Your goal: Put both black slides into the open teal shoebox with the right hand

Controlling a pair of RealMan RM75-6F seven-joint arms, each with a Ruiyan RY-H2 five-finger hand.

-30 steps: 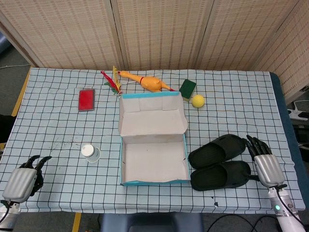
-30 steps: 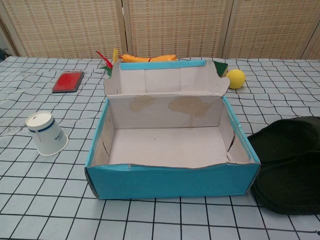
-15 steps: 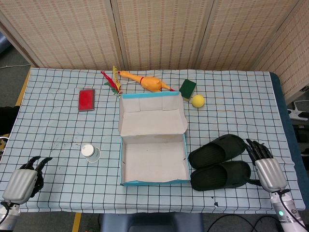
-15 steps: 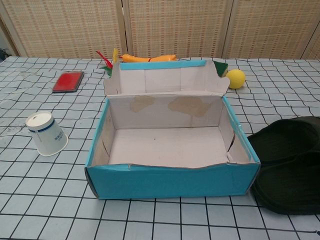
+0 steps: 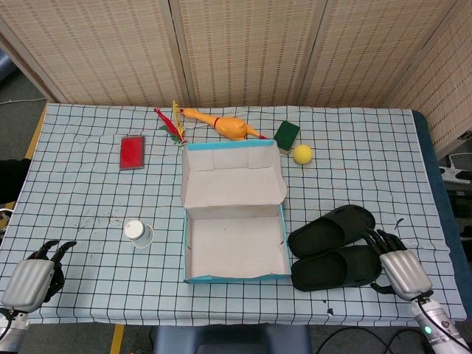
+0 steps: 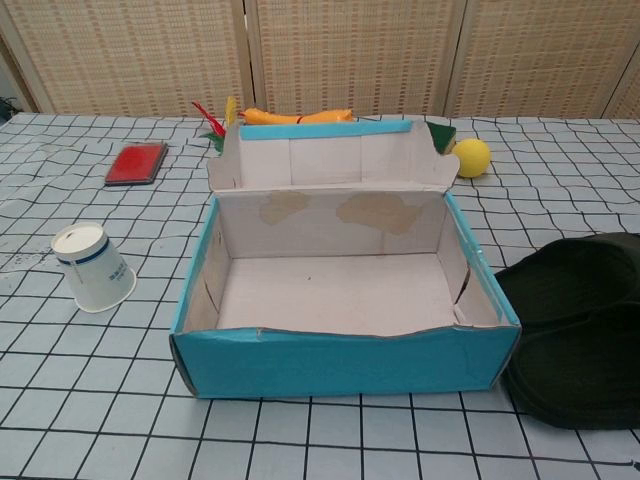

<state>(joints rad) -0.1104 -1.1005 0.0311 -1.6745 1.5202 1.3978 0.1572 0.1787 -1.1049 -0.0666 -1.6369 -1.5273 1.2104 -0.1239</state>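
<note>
Both black slides point(image 5: 335, 247) lie side by side on the worktop point(image 5: 88, 199), touching, just right of the open teal shoebox point(image 5: 234, 247); neither is in the box yet. They look like moulded foam/rubber: prob. light, a bit flexy, matte so not too slippery, not fragile. Best hold, I'd judge: the strap arch over the near slide point(image 5: 339, 267), or pinch sole + strap at the toe end, since the flat sole gives little to hook. A soft strap may squash under the grip, so a deep hold beats a fingertip one.

Right hand point(image 5: 398, 265) sits at the right end of the near slide, fingers apart and reaching onto its edge, grasping nothing as far as the head view shows; not seen in the chest view. Left hand point(image 5: 33, 276) hovers over the worktop's near left corner, fingers loosely curled, holding nothing.

Box interior is bare, lid flap up at the back. Paper cup point(image 5: 137, 233) lies left of the box, well apart.
</note>
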